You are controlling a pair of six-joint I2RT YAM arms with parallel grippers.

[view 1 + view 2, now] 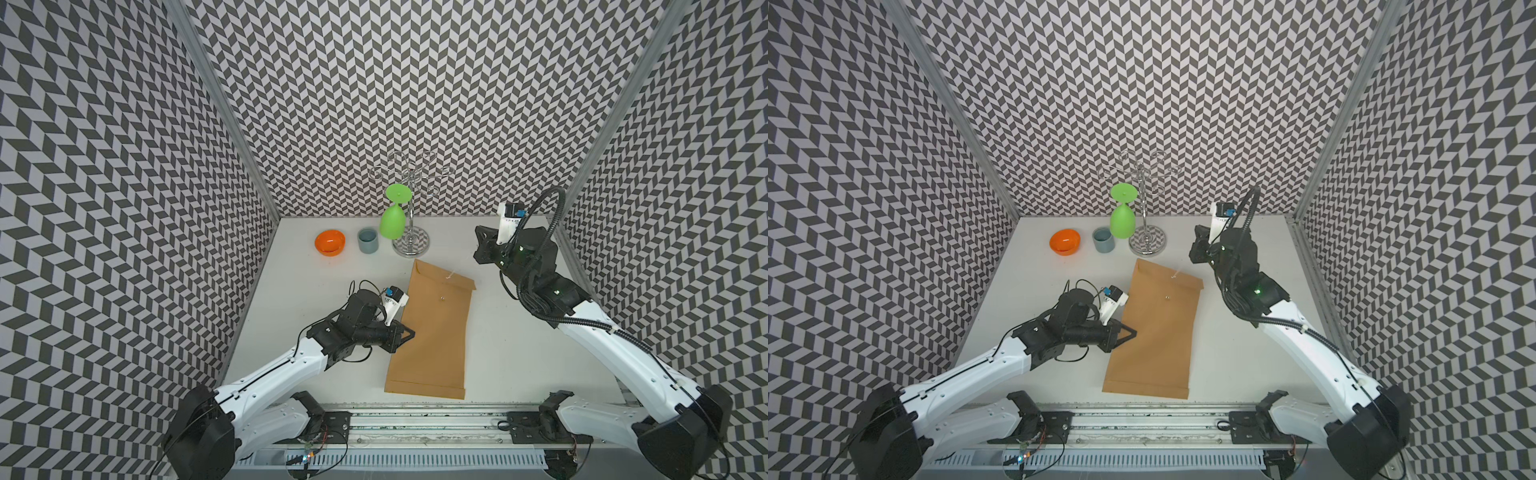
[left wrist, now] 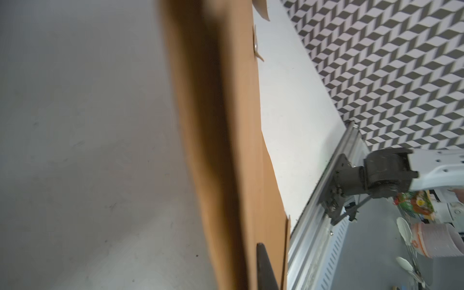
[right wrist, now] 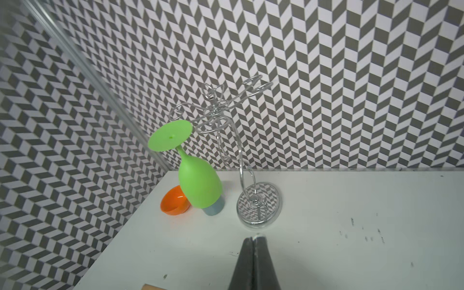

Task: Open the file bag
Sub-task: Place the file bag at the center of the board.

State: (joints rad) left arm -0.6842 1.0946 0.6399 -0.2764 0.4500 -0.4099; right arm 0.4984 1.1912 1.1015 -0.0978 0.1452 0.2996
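The file bag (image 1: 432,340), a flat brown envelope, lies mid-table in both top views with its flap end toward the back. A small round button (image 1: 443,297) sits below the flap, and a thin white string (image 1: 451,274) rises off the flap toward the right. My left gripper (image 1: 409,332) is shut on the bag's left long edge. In the left wrist view one finger (image 2: 263,266) lies on the paper (image 2: 226,150), the other is hidden under it. My right gripper (image 1: 478,247) hovers beyond the flap's right corner, shut (image 3: 254,238), with a white strand in its seam.
At the back stand an orange bowl (image 1: 330,242), a grey-blue cup (image 1: 368,240) and a chrome wire rack (image 1: 410,245) with a green plastic goblet (image 1: 392,220) hanging upside down. Patterned walls enclose three sides. A metal rail (image 1: 415,419) runs along the front.
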